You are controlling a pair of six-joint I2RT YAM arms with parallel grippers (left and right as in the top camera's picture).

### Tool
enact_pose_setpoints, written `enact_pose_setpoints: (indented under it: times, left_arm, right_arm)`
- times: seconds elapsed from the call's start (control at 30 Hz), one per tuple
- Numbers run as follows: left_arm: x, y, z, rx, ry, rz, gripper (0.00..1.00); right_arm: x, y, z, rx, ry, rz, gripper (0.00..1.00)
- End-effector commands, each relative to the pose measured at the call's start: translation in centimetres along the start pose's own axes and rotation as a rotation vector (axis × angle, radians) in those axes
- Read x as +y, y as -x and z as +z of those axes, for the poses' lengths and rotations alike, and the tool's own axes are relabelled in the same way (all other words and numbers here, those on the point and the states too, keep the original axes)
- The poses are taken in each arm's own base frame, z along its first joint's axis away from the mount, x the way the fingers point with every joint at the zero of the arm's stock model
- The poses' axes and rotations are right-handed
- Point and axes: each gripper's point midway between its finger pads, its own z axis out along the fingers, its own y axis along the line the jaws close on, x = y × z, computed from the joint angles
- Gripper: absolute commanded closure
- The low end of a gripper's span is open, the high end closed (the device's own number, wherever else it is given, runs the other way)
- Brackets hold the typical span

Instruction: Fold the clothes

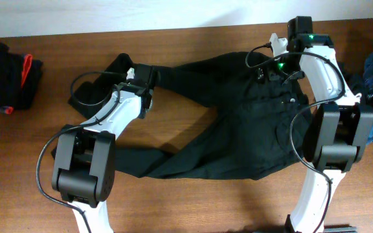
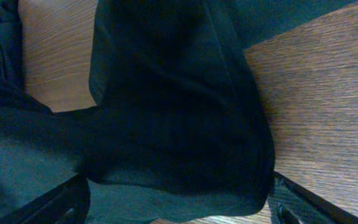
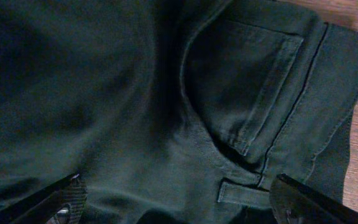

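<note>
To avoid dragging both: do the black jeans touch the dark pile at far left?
Apart. The overhead view shows bare table between the black jeans and the dark pile.

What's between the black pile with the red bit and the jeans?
Mostly bare table, as the overhead view shows. The left arm's black cable loops over part of it, near the jeans. Nothing touches the pile.

- The overhead camera looks straight down from high up, taking in much of the bench (image 1: 193, 207) and the spread black jeans (image 1: 238, 129).
- The left wrist camera sits very close over one leg (image 2: 179, 112) and bare wood.
- The right wrist camera is just as close over a pocket (image 3: 253, 93).
- All three views share the jeans.
</note>
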Motion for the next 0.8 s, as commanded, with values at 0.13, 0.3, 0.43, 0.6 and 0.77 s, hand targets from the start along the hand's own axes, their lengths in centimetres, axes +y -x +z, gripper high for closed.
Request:
enact_pose_setpoints:
  times: [0.13,0.3,0.43,0.6,0.77]
  left_arm:
    - [0.3,-0.2,-0.1,-0.001,0.021,0.002,0.11]
    - [0.3,0.1,0.0,-0.009,0.021,0.043,0.22]
    - [0.3,0.1,0.0,-0.008,0.021,0.044,0.36]
    - [0.3,0.3,0.0,-0.018,0.021,0.04,0.8]
    - [1.4,1.5,-0.6,-0.042,0.062,0.092,1.0]
  right_arm:
    - [-0.1,1.2,-2.6,-0.058,-0.025,-0.007,0.01]
    - [-0.1,1.2,-2.6,-0.058,-0.026,-0.007,0.01]
    - [-0.1,1.2,-2.6,-0.058,-0.025,-0.008,0.01]
    - [-0.1,1.2,-2.6,-0.058,-0.025,-0.007,0.01]
    - [-0.1,1.2,-2.6,-0.058,-0.026,-0.007,0.01]
